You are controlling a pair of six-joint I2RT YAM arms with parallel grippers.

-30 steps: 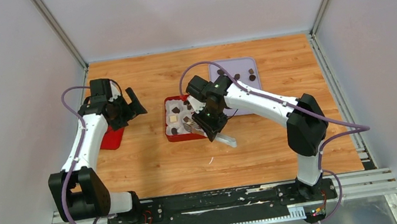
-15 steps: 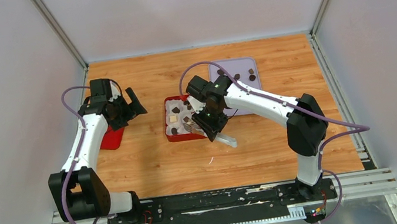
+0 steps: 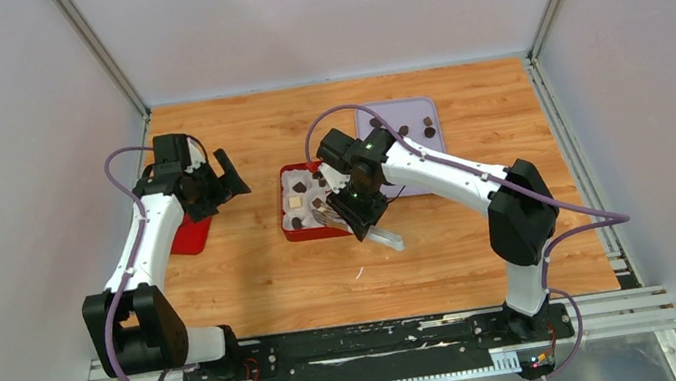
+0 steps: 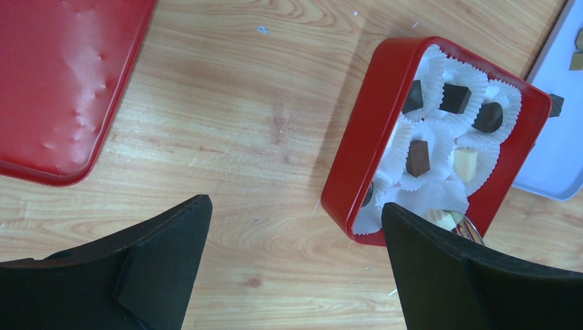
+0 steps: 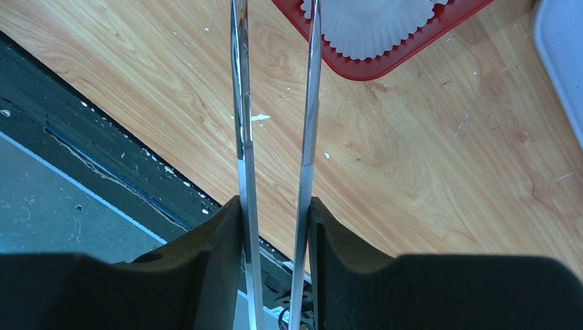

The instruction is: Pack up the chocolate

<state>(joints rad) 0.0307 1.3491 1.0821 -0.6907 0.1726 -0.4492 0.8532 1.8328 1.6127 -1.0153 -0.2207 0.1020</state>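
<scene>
Right gripper is pinching the tweezers, blades partly open. The tips are at the red box's near-right corner, right by a cream chocolate. Can't tell if it's gripped.

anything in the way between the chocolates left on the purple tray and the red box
Nothing visible does. The tray with chocolates sits right beside the open red box; its lid lies off to the left.

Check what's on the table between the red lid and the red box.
Bare tabletop only between red lid and red box, clear in the left wrist view.
</scene>
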